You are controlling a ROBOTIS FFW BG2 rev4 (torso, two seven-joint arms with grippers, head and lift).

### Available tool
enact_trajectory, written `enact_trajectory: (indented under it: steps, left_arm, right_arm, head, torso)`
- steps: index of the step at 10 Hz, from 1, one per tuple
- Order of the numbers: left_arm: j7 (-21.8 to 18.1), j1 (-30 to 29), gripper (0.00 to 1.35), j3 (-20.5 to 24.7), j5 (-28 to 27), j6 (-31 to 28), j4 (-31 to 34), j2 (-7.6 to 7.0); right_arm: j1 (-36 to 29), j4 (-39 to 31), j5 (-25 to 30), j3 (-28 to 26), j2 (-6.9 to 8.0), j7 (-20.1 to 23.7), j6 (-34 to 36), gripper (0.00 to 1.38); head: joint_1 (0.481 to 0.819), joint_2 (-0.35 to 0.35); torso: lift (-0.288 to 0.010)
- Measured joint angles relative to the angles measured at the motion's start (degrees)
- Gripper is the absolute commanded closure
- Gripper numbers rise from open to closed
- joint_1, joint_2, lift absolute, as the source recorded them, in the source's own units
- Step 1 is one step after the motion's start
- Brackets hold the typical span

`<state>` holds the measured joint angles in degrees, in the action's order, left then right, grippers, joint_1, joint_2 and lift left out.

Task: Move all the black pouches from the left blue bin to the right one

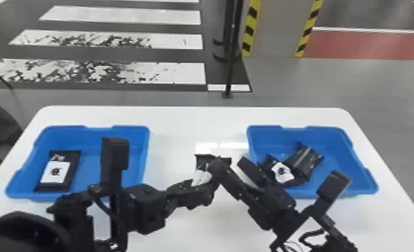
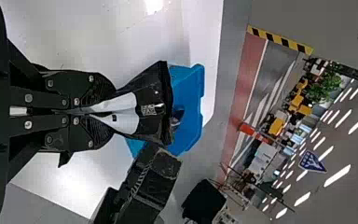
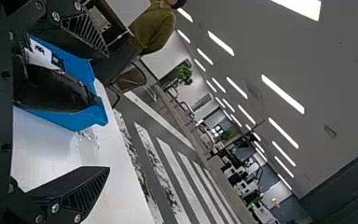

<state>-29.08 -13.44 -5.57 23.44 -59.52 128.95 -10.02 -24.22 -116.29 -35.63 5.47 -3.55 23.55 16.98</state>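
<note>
I'm gripping a black pouch [image 2: 153, 97] with my left claw [image 2: 106, 111], aiming to centre the open right claw [image 3: 105, 111] around its free end before releasing.

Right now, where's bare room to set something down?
White tabletop: strip along its far edge. Left blue plastic bin: floor right of its flat black pouch, partly behind the left arm. Right blue plastic bin: floor right of its black pouches. Crowded: between the bins' near halves, left gripper shut on another pouch, right gripper open.
</note>
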Motion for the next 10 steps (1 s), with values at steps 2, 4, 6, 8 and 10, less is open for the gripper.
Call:
enact_trajectory:
  steps: [2,4,6,8,10]
  left_arm:
    - [0.0,0.5,1.18,-0.7,0.6,0.2,-0.8,0.07]
    - [0.0,0.8,1.18,-1.2,1.1,0.2,-1.2,0.09]
    - [0.0,0.7,1.18,-1.1,1.2,0.3,-1.3,0.11]
    - [0.0,0.6,1.18,-0.8,1.3,1.3,-1.5,0.26]
    - [0.4,0.4,0.72,-0.6,2.7,4.3,-2.3,0.47]
  right_arm:
    - [1.0,1.4,-1.8,1.8,-0.11,0.1,0.9,0.78]
    - [2.2,3.2,-3.4,2.3,0.34,0.0,0.0,1.28]
    - [2.4,4.0,-3.6,2.2,0.72,0.1,-1.2,1.28]
    - [2.2,4.1,-4.0,2.4,0.88,0.3,-0.4,1.28]
    - [2.2,4.1,-4.4,2.6,1.22,0.3,-0.1,1.28]
  head:
    - [0.695,-0.029]
    - [0.695,-0.030]
    - [0.695,-0.036]
    - [0.695,-0.029]
    - [0.695,-0.022]
  torso:
    - [-0.140]
    - [-0.140]
    - [-0.140]
    - [-0.140]
    - [-0.140]
